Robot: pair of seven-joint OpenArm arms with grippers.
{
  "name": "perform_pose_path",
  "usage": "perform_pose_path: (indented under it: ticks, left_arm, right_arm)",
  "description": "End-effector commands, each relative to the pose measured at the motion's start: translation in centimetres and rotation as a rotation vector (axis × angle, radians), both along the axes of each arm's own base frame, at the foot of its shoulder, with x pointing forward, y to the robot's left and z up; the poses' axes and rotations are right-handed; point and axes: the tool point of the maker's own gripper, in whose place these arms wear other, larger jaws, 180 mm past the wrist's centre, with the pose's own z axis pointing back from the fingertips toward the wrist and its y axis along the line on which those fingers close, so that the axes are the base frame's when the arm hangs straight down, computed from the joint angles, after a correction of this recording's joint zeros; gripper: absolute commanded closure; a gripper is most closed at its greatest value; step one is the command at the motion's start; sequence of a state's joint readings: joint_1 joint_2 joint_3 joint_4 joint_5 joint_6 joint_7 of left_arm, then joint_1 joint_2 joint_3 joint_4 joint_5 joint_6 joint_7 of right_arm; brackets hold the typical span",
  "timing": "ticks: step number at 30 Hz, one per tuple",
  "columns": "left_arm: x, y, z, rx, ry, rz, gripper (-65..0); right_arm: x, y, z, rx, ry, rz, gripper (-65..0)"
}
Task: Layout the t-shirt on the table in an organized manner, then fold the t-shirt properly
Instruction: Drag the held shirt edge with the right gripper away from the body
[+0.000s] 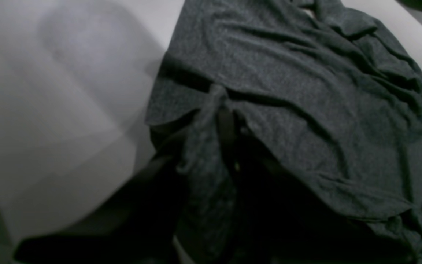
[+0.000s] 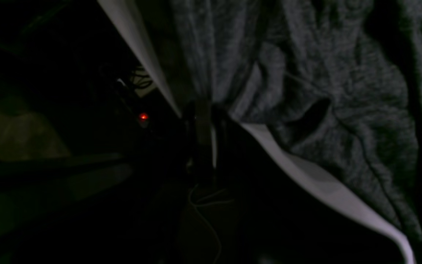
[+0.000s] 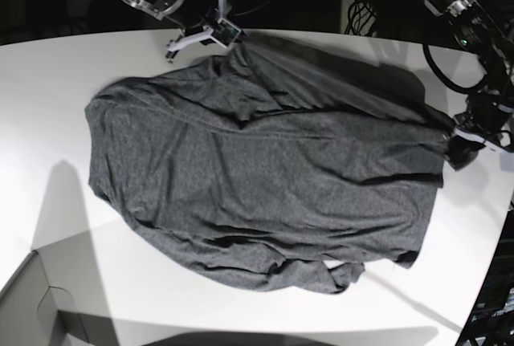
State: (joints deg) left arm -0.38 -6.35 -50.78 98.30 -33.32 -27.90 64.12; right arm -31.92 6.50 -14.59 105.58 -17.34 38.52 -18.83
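Filling most of the base view, the table [image 3: 48,89] carries the t-shirt [image 3: 265,185] spread wide and wrinkled across the centre of the frame. At upper middle, the right gripper [image 3: 227,37] is clamped on the shirt's edge — at far right, the left gripper [image 3: 456,139] pinches the opposite edge, pulling it taut.

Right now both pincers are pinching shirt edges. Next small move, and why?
Probably open the right pincer to re-grip the t-shirt while the left pincer keeps its hold. Both are shut on its edges, yet the cloth lies wrinkled on the table, its near edge bunched.
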Motion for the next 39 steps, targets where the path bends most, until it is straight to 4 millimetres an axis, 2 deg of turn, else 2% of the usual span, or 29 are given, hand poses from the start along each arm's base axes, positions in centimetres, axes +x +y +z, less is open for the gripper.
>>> perform_pose_path:
  ticks: [1,11,19,21,26,29,34,37,39]
  left_arm:
    - [0.5,0.4,1.5,0.023,-0.044,-0.003,-0.1]
    - [-1.2,1.0,0.1,0.042,0.016,-0.005,-0.1]
    - [-2.2,2.0,-0.5,0.070,0.053,-0.001,-0.1]
    - [-2.3,2.0,-0.6,0.070,0.056,-0.001,-0.1]
    - [-2.4,2.8,-0.2,0.096,0.059,-0.003,-0.1]
    - [-2.3,2.8,-0.1,0.098,0.061,-0.005,-0.1]
    - [-2.1,3.7,0.7,0.132,0.058,-0.007,-0.1]
    - [-2.1,3.8,0.7,0.135,0.058,-0.007,-0.1]
    - [-2.1,3.9,0.8,0.136,0.052,-0.006,-0.1]
  right_arm:
    - [-1.2,0.6,0.0,0.018,0.024,0.030,0.0]
    - [-1.3,1.4,0.7,0.034,0.013,0.048,0.0]
    - [-0.1,1.6,2.5,0.049,-0.048,0.045,-1.0]
    - [0.1,2.0,2.7,0.061,-0.049,0.035,-6.5]
    - [-0.1,3.1,3.0,0.084,-0.050,0.055,-25.9]
    - [1.2,3.1,3.5,0.085,-0.084,0.052,-34.1]
    - [3.2,3.1,4.1,0.084,-0.132,0.045,-38.1]
    - [4.1,3.7,3.6,0.084,-0.141,0.042,-37.8]
    - [3.8,4.1,2.5,0.078,-0.115,0.061,-37.7]
